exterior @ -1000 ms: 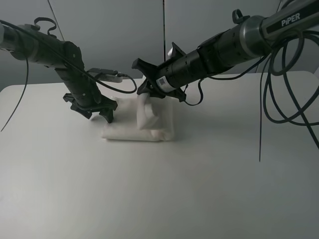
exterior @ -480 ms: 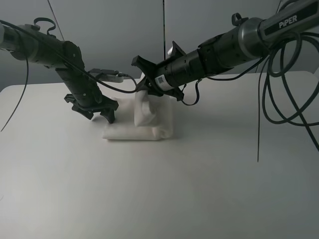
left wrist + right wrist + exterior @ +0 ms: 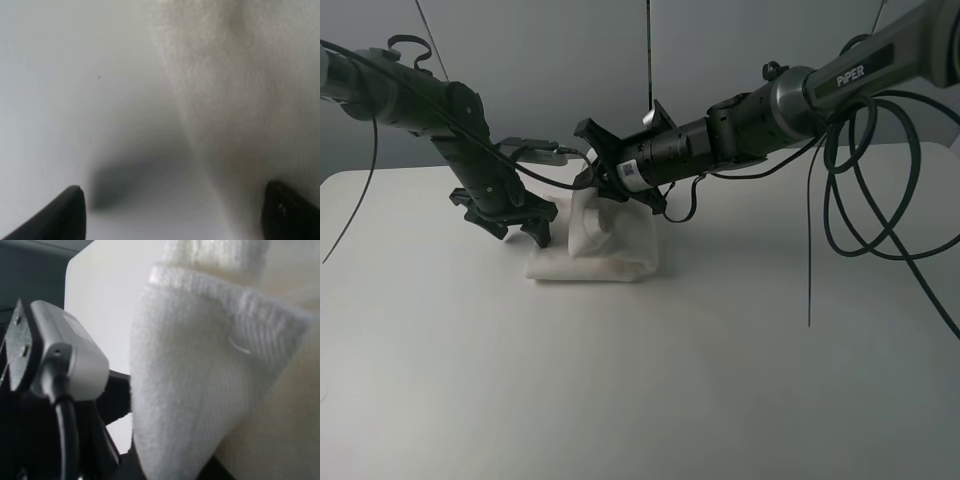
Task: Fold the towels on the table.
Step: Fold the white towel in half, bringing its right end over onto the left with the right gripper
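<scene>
The table [image 3: 650, 390] is carrying the towel [image 3: 620, 255] near its far middle, bunched into a thick pad. My right fingers [image 3: 600, 178] are clamping one flap and holding it up (it is hanging off them). My left fingers [image 3: 541, 229] are hovering apart at the pad's left edge.

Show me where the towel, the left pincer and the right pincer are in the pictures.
towel [image 3: 620, 262], exterior high view, its flat folded part.
left pincer [image 3: 521, 234], exterior high view, midway between its fingertips.
right pincer [image 3: 592, 182], exterior high view, midway between its fingertips.
</scene>
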Controlling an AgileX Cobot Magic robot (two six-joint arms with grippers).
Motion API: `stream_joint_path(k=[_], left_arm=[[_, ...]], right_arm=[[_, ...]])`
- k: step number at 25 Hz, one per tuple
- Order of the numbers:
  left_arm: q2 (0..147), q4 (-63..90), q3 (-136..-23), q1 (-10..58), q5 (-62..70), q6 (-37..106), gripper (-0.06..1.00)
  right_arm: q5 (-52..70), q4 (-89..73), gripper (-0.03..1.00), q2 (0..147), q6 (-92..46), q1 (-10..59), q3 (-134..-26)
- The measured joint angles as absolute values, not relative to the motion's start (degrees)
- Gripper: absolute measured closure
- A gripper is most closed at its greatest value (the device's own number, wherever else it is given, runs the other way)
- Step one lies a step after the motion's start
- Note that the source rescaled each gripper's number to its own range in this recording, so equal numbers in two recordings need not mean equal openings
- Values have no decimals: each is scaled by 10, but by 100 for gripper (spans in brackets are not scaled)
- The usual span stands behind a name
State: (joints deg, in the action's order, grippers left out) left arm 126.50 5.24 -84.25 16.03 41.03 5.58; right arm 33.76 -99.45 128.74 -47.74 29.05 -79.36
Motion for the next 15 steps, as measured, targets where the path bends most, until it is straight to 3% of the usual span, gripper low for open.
stream_joint_path(k=[15], left_arm=[[1265,60,-979,160,554,76,3]], right_arm=[[329,-997,94,1296,-485,298,-794]])
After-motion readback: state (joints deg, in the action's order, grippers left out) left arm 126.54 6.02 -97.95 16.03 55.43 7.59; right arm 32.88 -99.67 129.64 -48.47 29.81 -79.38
